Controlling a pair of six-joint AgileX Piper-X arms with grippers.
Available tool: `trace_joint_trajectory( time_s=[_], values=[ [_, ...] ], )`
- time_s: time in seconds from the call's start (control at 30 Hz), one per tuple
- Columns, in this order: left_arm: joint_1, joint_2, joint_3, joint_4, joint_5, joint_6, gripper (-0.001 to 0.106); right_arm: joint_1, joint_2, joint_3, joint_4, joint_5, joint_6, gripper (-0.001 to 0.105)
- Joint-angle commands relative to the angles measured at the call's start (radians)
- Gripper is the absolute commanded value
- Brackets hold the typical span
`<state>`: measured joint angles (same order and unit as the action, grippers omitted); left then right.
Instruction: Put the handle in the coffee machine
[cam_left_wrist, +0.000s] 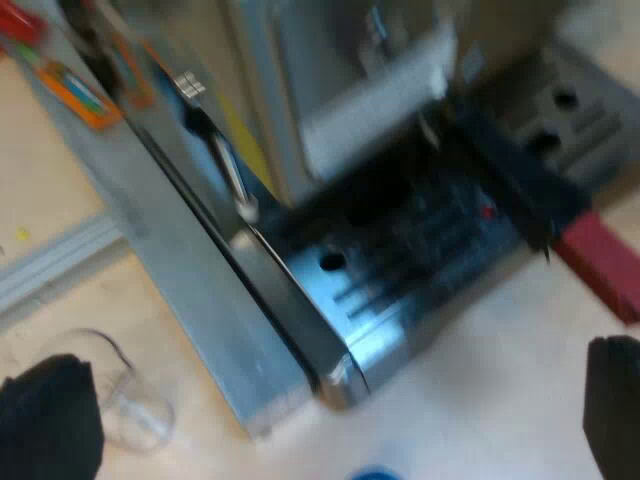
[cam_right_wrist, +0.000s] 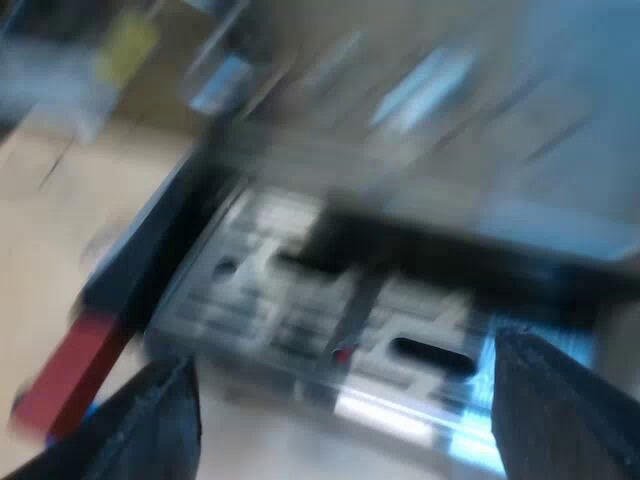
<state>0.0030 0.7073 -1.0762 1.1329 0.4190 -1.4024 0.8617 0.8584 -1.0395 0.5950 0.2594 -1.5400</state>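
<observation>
The espresso machine (cam_left_wrist: 340, 90) stands close ahead, its metal drip tray (cam_left_wrist: 400, 290) below its front. The holder's dark handle (cam_left_wrist: 515, 185) juts out from the machine's front over the tray and ends in red (cam_left_wrist: 600, 262). My left gripper (cam_left_wrist: 330, 400) is open, its fingers (cam_left_wrist: 50, 410) wide apart and holding nothing, short of the tray's corner. The right wrist view is blurred. It looks onto the drip tray (cam_right_wrist: 300, 310), with the dark handle (cam_right_wrist: 150, 250) and its red end (cam_right_wrist: 70, 375) beside one finger. My right gripper (cam_right_wrist: 350, 400) is open and holds nothing.
A clear measuring glass (cam_left_wrist: 130, 400) stands on the pale table by the machine's side, next to one left finger. A small blue object (cam_left_wrist: 375, 473) peeks in on the table before the tray. An orange label (cam_left_wrist: 75, 90) sits on the metal rail beside the machine.
</observation>
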Motion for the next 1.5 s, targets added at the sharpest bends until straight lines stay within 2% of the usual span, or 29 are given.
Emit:
trace_joint_trajectory(
  time_s=[0.03,0.1,0.17,0.2,0.23,0.33,0.43,0.5,0.63,0.67,0.7,0.87,1.0,1.17,1.4,1.5],
  values=[
    [0.0,-0.005,-0.048,-0.043,-0.001,-0.067,0.105,-0.103,-0.004,-0.058,0.041,-0.06,-0.012,0.063],
    [0.0,-0.005,-0.081,-0.079,0.0,-0.108,0.105,-0.206,-0.004,-0.088,0.074,-0.091,-0.022,0.063],
    [0.0,-0.005,-0.104,-0.105,0.0,-0.135,0.105,-0.245,-0.008,-0.095,0.091,-0.11,-0.033,0.063],
    [0.0,-0.005,-0.119,-0.117,-0.003,-0.139,0.105,-0.275,-0.01,-0.098,0.097,-0.126,-0.037,0.063],
    [0.0,-0.005,-0.123,-0.122,-0.01,-0.142,0.105,-0.375,-0.022,-0.098,0.124,-0.198,-0.038,0.063],
    [0.0,-0.005,-0.157,-0.13,-0.038,-0.142,0.105,-0.512,-0.032,-0.098,0.179,-0.259,-0.06,0.063],
    [0.0,-0.005,-0.172,-0.13,-0.059,-0.142,0.105,-0.652,-0.04,-0.098,0.248,-0.265,-0.105,0.063],
    [0.0,-0.005,-0.175,-0.126,-0.106,-0.142,0.105,-0.739,-0.049,-0.098,0.284,-0.287,-0.143,0.063],
    [0.008,-0.015,-0.175,-0.117,-0.124,-0.142,0.105,-0.801,-0.064,-0.098,0.31,-0.317,-0.178,0.063],
    [0.018,-0.023,-0.175,-0.112,-0.124,-0.142,0.105,-0.834,-0.073,-0.098,0.329,-0.332,-0.201,0.063],
    [0.04,-0.04,-0.175,-0.106,-0.124,-0.142,0.105,-0.885,-0.108,-0.098,0.366,-0.333,-0.252,0.063],
    [0.131,-0.109,-0.175,-0.09,-0.113,-0.142,0.105,-0.905,-0.191,-0.098,0.414,-0.332,-0.284,0.063],
    [0.173,-0.176,-0.175,-0.037,-0.041,-0.142,0.105,-0.905,-0.28,-0.098,0.444,-0.348,-0.285,0.063],
    [0.172,-0.247,-0.175,0.025,0.013,-0.154,0.105,-0.905,-0.394,-0.098,0.468,-0.373,-0.282,0.063],
    [0.153,-0.32,-0.156,0.054,0.012,-0.242,0.105,-0.905,-0.514,-0.095,0.533,-0.376,-0.282,0.063],
    [0.119,-0.335,-0.156,0.083,0.011,-0.235,0.105,-0.905,-0.636,-0.055,0.548,-0.385,-0.261,0.063]
  ],
)
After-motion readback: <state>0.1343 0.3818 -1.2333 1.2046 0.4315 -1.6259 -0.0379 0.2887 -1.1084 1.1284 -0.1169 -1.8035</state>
